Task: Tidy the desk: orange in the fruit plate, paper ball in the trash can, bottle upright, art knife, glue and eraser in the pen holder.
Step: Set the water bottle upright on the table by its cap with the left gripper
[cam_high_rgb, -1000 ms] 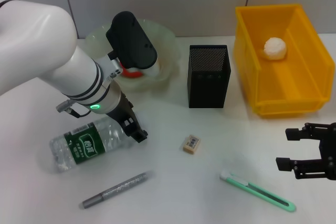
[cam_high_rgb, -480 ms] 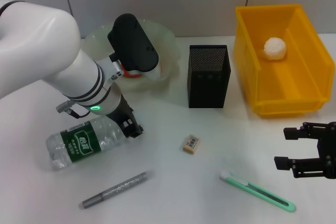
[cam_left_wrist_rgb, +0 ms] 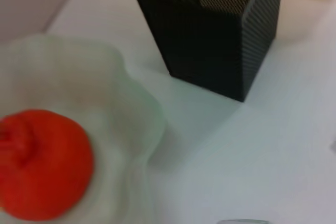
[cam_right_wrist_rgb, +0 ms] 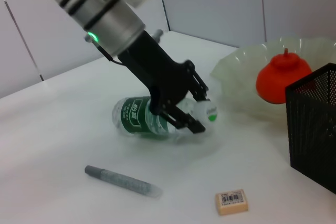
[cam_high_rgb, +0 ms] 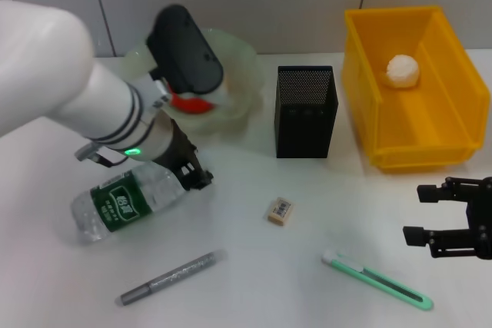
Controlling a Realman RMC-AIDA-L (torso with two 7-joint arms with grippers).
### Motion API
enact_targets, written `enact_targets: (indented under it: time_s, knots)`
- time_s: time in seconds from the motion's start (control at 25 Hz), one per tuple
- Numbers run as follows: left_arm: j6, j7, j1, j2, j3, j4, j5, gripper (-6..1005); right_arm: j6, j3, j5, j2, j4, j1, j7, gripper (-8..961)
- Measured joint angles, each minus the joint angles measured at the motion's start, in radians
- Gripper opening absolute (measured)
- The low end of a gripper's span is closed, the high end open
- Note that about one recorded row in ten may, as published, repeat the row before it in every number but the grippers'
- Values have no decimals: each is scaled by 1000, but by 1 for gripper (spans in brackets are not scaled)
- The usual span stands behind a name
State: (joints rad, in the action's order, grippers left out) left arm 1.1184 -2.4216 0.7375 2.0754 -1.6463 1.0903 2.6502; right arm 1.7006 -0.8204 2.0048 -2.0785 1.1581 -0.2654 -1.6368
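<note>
Left pincer [cam_high_rgb: 194, 177]: holds the bottle [cam_high_rgb: 123, 207] near its cap, tilted on the tabletop [cam_high_rgb: 254, 266].
Right pincer [cam_high_rgb: 430, 214]: wide, by the art knife [cam_high_rgb: 377, 279].
Orange [cam_left_wrist_rgb: 42, 170]: in the fruit plate [cam_left_wrist_rgb: 134, 103].

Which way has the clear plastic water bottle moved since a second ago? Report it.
Yes. The clear plastic water bottle, gripped by the left pincer, has tipped its cap end up toward the black mesh pen holder.

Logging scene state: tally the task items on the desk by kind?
Containers: 3 (fruit plate, pen holder, trash can)
Stationery: 3 (art knife, glue, eraser)
Bottle: 1
Orange: 1
Paper ball: 1
Total: 9
</note>
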Motion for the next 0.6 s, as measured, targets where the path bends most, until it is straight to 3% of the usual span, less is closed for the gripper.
enact_targets:
  time_s: [0.16,0.2,0.24,0.32,0.48,0.52,0.6]
  knots:
    - [35,-3,-117,-4,36,179,-4,448,-1,0,0,0,-3,-11,0,762]
    - [35,-3,-117,-4,36,179,-4,448,-1,0,0,0,-3,-14,0,761]
    - [52,-3,-194,-4,65,271,-13,448,-1,0,0,0,-3,-17,0,760]
    - [56,-3,-265,-4,89,347,-30,448,-1,0,0,0,-3,-22,0,759]
    - [57,-1,-300,-5,103,381,-42,449,-1,0,0,0,-5,-32,0,757]
    - [56,4,-345,-5,122,426,-68,449,-1,0,0,-1,-8,-35,0,756]
    - [56,4,-345,-5,122,426,-68,449,-1,-1,1,-1,-14,-42,0,755]
